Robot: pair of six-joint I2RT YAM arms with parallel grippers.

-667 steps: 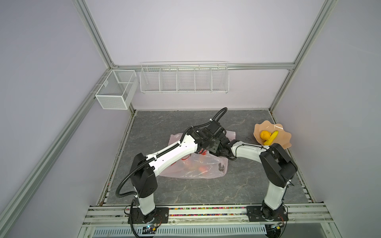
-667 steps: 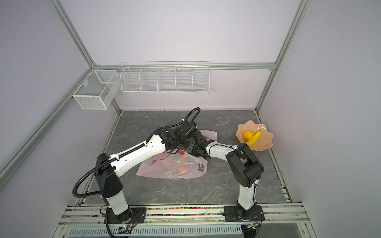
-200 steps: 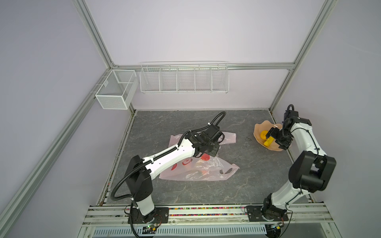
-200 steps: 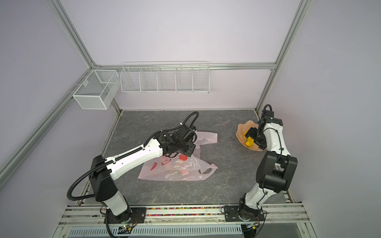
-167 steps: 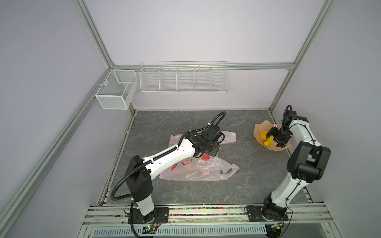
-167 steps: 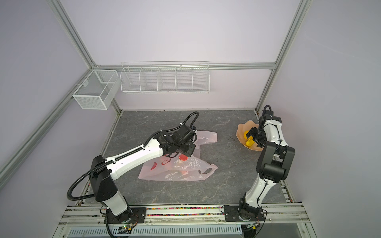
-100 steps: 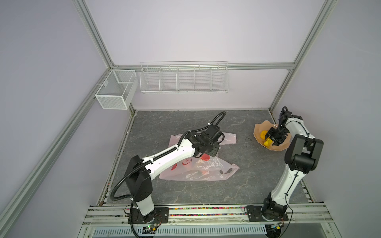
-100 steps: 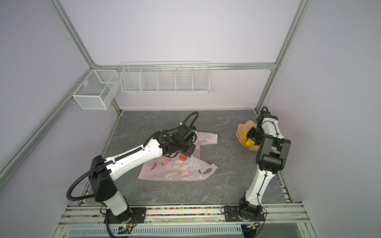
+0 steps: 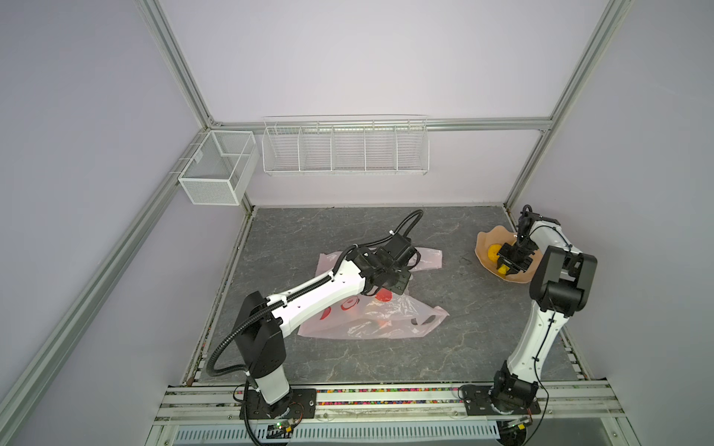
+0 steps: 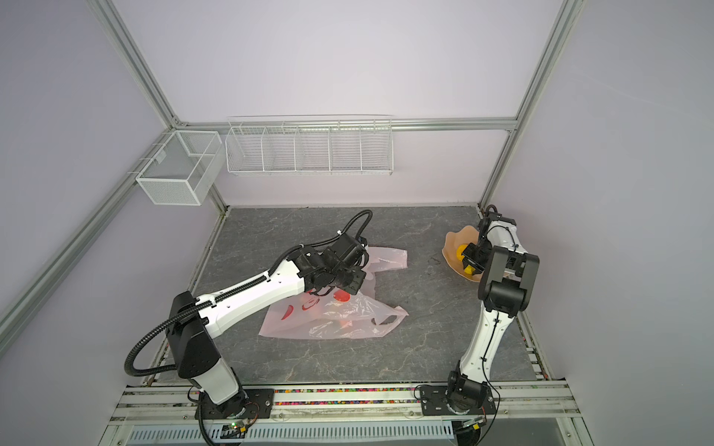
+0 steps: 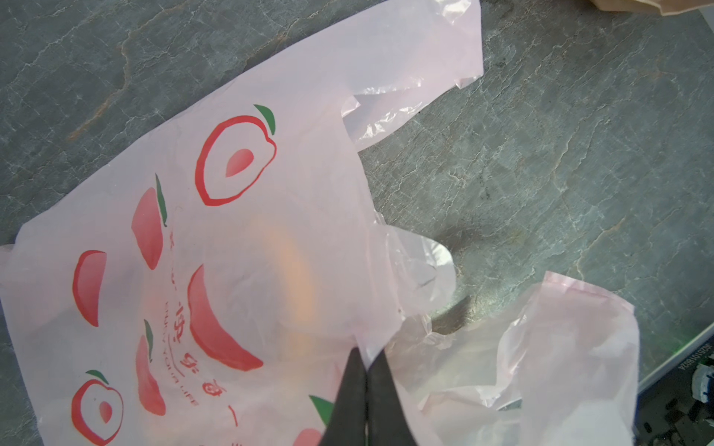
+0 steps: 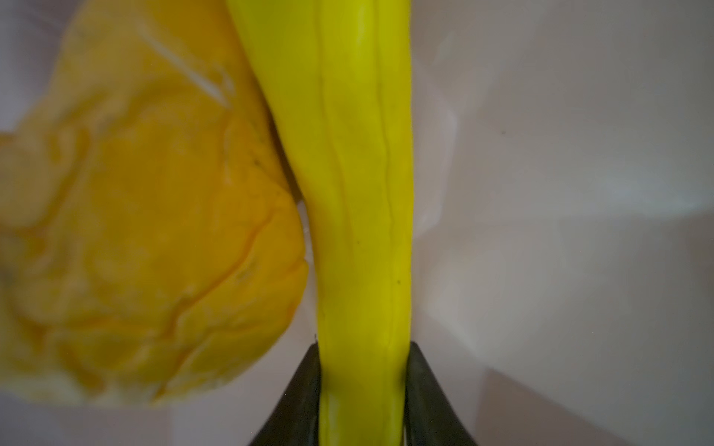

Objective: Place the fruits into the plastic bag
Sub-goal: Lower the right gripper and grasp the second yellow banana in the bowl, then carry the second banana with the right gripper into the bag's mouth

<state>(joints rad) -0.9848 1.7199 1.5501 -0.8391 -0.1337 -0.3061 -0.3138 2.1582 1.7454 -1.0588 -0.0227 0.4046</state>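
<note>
pale-pink, thin and translucent, the plastic bag (image 9: pixel 386 328) with red peach prints and a line of red text lies crumpled on the dark grey marbled table (image 9: pixel 456 347), near the middle in both top views. the left gripper (image 11: pixel 366 357) is over the far part of the bag. in the left wrist view its two black fingers (image 11: pixel 349 394) are pressed together with no gap, and an edge of the pink film at the bag's mouth is pinched between them. a blurred orange shape (image 11: pixel 297 278) shows through the film, so it is inside the bag, but which fruit it is i cannot tell. a solid red spot (image 9: pixel 383 295) sits at the bag just under the left gripper; whether it is a fruit or a print i cannot tell. the peach-coloured wavy-edged plate (image 9: pixel 483 241) stands well apart from the bag, by the right edge of the table toward the back. the right gripper (image 9: pixel 510 265) is down in this plate. in the right wrist view its dark fingers (image 12: pixel 305 386) stand on both sides of the long yellow toy banana (image 12: pixel 359 173) and touch it, so the banana is gripped between them. a lumpy orange-yellow fruit piece (image 12: pixel 154 231) lies in the plate just beside the banana, touching it on one side.
</note>
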